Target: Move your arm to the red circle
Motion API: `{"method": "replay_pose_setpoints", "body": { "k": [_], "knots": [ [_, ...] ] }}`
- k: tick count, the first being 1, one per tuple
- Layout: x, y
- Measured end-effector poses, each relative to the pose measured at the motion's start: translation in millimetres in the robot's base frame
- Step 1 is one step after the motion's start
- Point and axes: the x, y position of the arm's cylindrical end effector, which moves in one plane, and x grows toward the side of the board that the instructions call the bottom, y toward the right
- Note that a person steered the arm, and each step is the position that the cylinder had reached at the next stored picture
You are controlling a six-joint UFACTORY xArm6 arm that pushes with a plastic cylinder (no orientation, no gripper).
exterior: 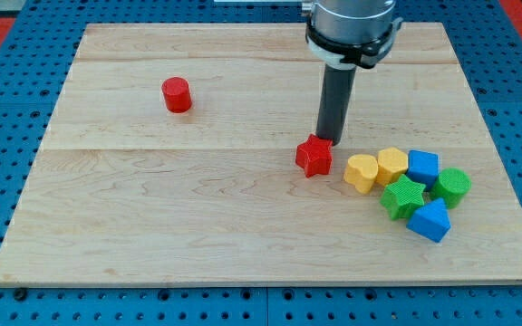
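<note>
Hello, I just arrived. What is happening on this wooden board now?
A robot arm with a dark rod works on the wooden board. My tip stands just behind the red star, at the view's top side of it. The red circle, its goal, sits far off toward the view's left, alone. Yellow, blue and green blocks cluster at the view's right.

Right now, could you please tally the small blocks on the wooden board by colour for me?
Red: 2, the red cylinder block and the red star block, which sits right by my tip
Yellow: 2, yellow block and
Blue: 2, blue block and
Green: 2, the green star block and a green block
Total: 8
</note>
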Motion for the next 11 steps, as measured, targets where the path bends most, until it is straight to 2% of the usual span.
{"method": "replay_pose_setpoints", "body": {
  "k": [1, 2, 3, 5, 6, 7, 8, 9, 11],
  "knots": [
    [-15.1, -1.5],
    [-51.9, -15.9],
    [-94.2, -48.0],
    [-172.1, -154.7],
    [-177.6, -211.8],
    [-161.0, -246.4],
    [-126.3, -261.8],
    [-104.2, -261.9],
    [-98.8, -222.8]
  ]
}}
